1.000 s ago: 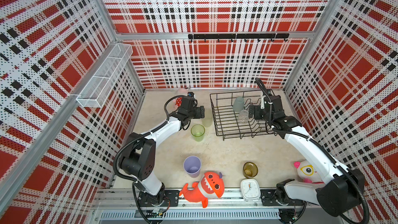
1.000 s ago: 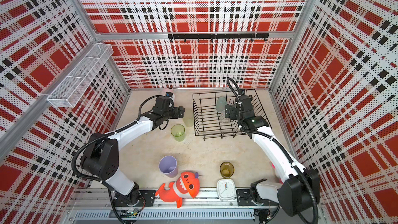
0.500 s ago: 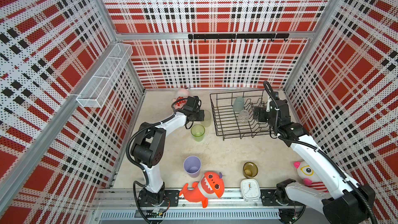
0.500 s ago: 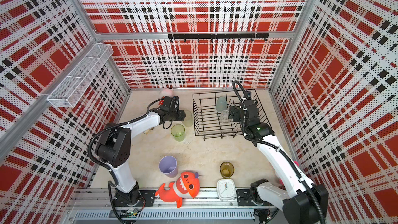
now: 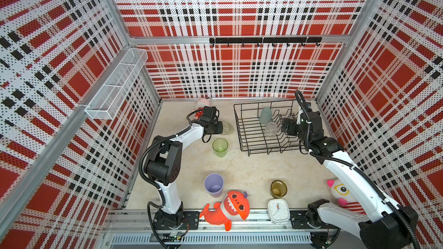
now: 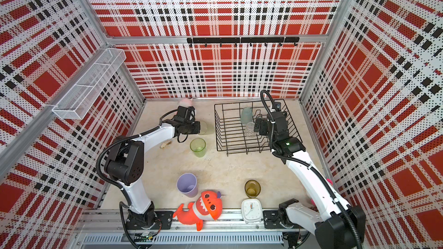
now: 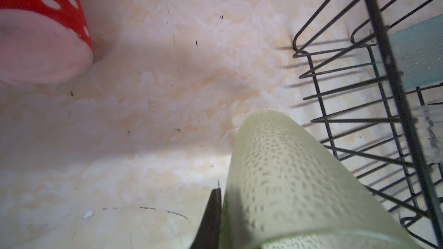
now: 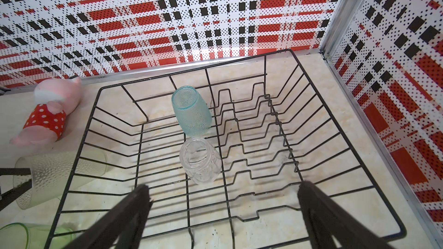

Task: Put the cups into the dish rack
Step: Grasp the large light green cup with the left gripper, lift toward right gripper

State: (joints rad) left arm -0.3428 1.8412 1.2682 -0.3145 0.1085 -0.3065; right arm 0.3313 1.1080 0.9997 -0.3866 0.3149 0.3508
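Cups: six in sight, two inside the dish rack (image 5: 251,137), four outside it on the bench (image 5: 251,171).
Dish rack: black wire, at the back right of the bench, with a row of divider prongs to the right of the two cups inside.
Teal cup (image 8: 191,113): inside the rack, tilted, mouth down, just beside the prongs.
Clear glass (image 8: 200,161): inside the rack, tilted, just in front of the teal cup; cannot tell whether the two touch.
Frosted cup (image 7: 287,183): on its side just outside the rack's left wall, mouth toward the left hand; cannot tell whether resting on the bench or just above it.
Left hand (image 5: 221,127): closed narrow on the rim of the frosted cup, one dark finger (image 7: 211,219) against its outer wall.
Right hand (image 8: 224,186): spread wide over the front right part of the rack, nothing between the fingers (image 8: 134,211), clear glass just ahead.
Green cup (image 5: 220,147): upright on the bench, near the rack's front left corner.
Lilac cup (image 5: 214,184): upright near the front edge, just beside the orange shark toy (image 5: 227,208).
Amber cup (image 5: 278,188): upright, just behind the white clock (image 5: 278,210).
Pink plush (image 8: 52,111): lying at the back wall, left of the rack.
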